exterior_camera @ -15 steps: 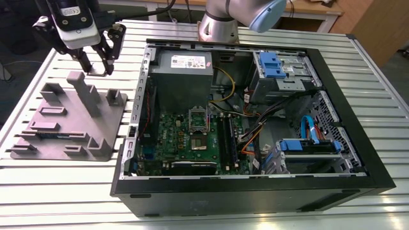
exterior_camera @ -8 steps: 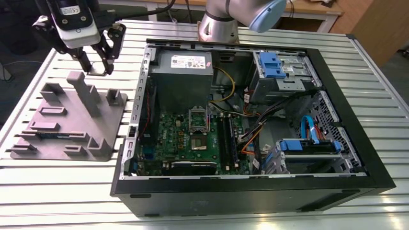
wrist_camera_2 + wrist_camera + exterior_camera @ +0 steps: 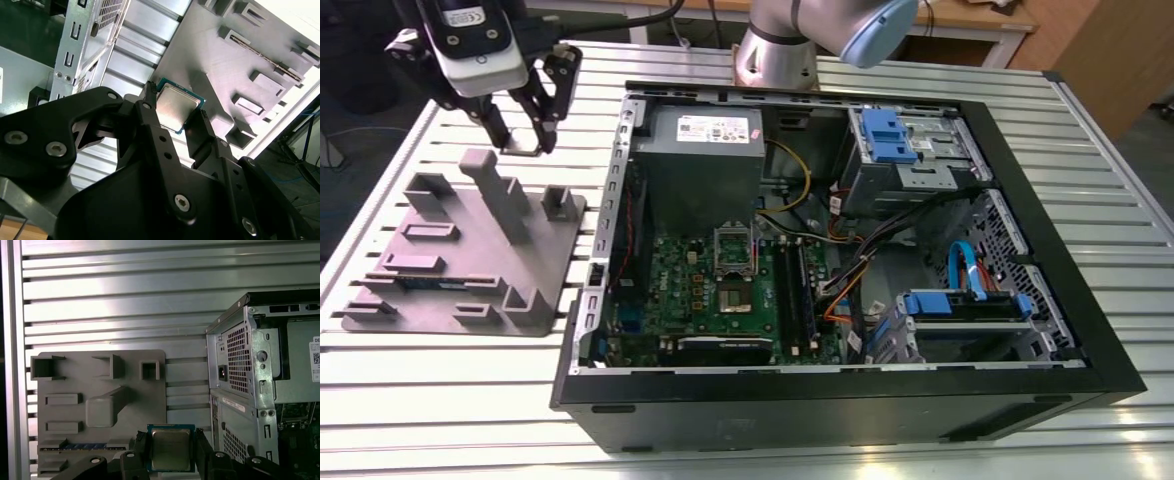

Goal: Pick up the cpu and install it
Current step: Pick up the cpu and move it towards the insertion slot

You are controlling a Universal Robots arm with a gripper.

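The cpu (image 3: 177,107), a small square chip with a silver-grey metal top and a thin green edge, is pinched edge to edge between my black fingers (image 3: 155,135). My gripper (image 3: 176,105) is shut on it, as both wrist views show; the first wrist view has the cpu (image 3: 171,449) in the gripper (image 3: 171,442) just above the grey plastic tray (image 3: 100,390). In the exterior view the gripper (image 3: 520,138) hangs over the far end of the tray (image 3: 467,250), to the left of the open computer case (image 3: 827,250). The motherboard's processor socket (image 3: 734,255) lies open inside the case.
The tray's tall posts (image 3: 500,195) rise just under the gripper. A long narrow memory stick (image 3: 75,446) lies in a tray slot. The case's metal side wall (image 3: 616,200), the grey power supply box (image 3: 700,150), cables and blue drive bays (image 3: 901,135) crowd the interior. The table is slatted metal (image 3: 100,300).
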